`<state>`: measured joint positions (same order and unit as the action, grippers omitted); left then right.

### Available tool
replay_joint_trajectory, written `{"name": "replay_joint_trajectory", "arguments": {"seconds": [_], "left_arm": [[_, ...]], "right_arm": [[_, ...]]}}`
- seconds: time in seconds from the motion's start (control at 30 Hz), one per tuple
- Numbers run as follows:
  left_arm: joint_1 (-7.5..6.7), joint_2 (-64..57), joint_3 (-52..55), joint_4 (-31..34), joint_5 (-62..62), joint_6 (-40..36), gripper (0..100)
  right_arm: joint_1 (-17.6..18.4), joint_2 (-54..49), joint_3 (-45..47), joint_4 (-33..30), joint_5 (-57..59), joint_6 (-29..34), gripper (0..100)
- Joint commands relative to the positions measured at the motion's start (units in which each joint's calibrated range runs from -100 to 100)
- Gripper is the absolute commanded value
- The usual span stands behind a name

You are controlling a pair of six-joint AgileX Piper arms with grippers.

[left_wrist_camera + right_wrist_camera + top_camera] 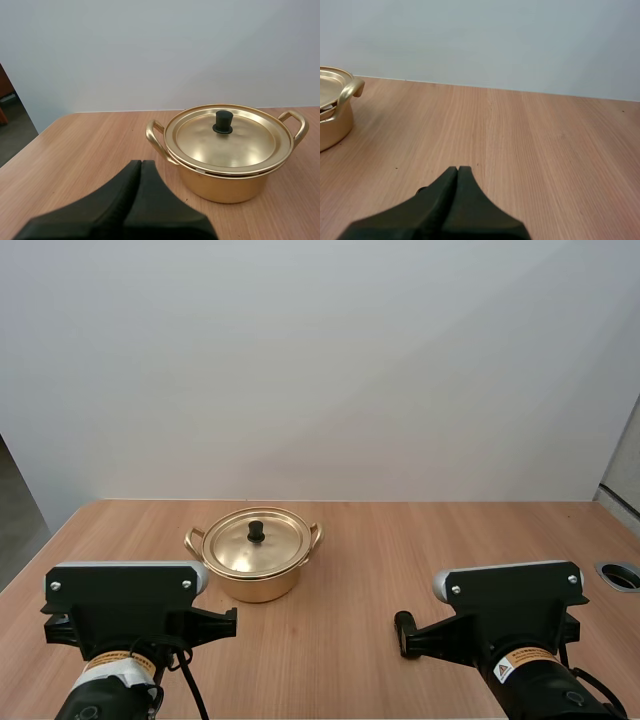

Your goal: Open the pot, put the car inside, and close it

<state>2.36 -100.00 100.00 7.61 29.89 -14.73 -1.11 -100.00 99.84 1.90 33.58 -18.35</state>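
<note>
Pot (256, 578), golden, stands on the wooden worktop (430, 540), left of centre in the high view. Its lid (268, 552) is slightly askew on the rim, and a black knob (256, 531) stands upright at the lid's middle. Two loop handles (195, 540) stick out from the pot's sides. My left jaws lie pressed together as one dark wedge and hold nothing. They point past the pot's left side, apart from it. My right jaws are likewise together and empty, above a small black object on the wood well to the right of the pot. From there one side of the pot, with one of its handles, shows off to the side. Both arms sit at the worktop's near edge.
</note>
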Motion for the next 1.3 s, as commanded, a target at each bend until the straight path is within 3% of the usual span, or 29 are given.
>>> {"name": "replay_joint_trajectory", "arguments": {"seconds": [0.0, 0.33, 0.4, 0.6, 0.7, 0.83, 0.93, 1.0, 1.07, 1.17, 1.27], "left_arm": [[-0.02, 0.0, 0.0, -0.1, 0.0, 0.0, 0], [-0.02, 0.0, 0.0, -0.1, -0.1, 0.0, 0], [-0.02, 0.0, 0.0, 0.5, -4.8, 0.0, 0], [-0.02, 0.0, -5.3, 10.5, -21.8, 0.1, 0], [-0.02, 0.0, -12.5, 18.5, -10.5, 1.4, 0], [-0.02, 0.0, -21.0, 18.0, 6.4, 1.7, 0], [-0.02, 0.0, -24.3, 17.2, 4.5, 4.4, 0], [-0.02, 0.0, -26.4, 13.3, 3.6, 8.9, 0], [-0.09, 3.2, -29.3, 3.3, 8.2, 19.8, 0], [-0.09, 13.3, -34.2, -12.8, 23.4, 35.8, 0], [-0.09, 25.6, -39.7, -21.4, 38.9, 41.9, 0]], "right_arm": [[0.0, 0.0, 0.0, 0.0, 0.1, 0.0, 0], [0.0, 0.0, 0.0, 0.0, 0.1, 0.0, 0], [0.0, 0.0, -0.2, 0.0, -1.6, 0.0, 0], [0.0, 0.0, -5.3, -1.9, -19.5, -0.1, 0], [-0.1, 0.0, -11.0, -8.1, -18.0, -0.2, 0], [-0.2, 0.0, -19.0, -14.2, -4.7, -0.2, 0], [-0.2, 0.0, -24.6, -14.6, 4.6, -0.5, 0], [-0.2, 0.0, -25.9, -13.4, 5.7, -3.7, 0], [-0.2, 1.1, -26.3, -10.3, 6.6, -9.0, 0], [-0.2, 6.0, -26.3, -1.4, 12.8, -18.8, 0], [-0.2, 11.6, -26.3, 5.8, 20.8, -24.1, 0]]}}
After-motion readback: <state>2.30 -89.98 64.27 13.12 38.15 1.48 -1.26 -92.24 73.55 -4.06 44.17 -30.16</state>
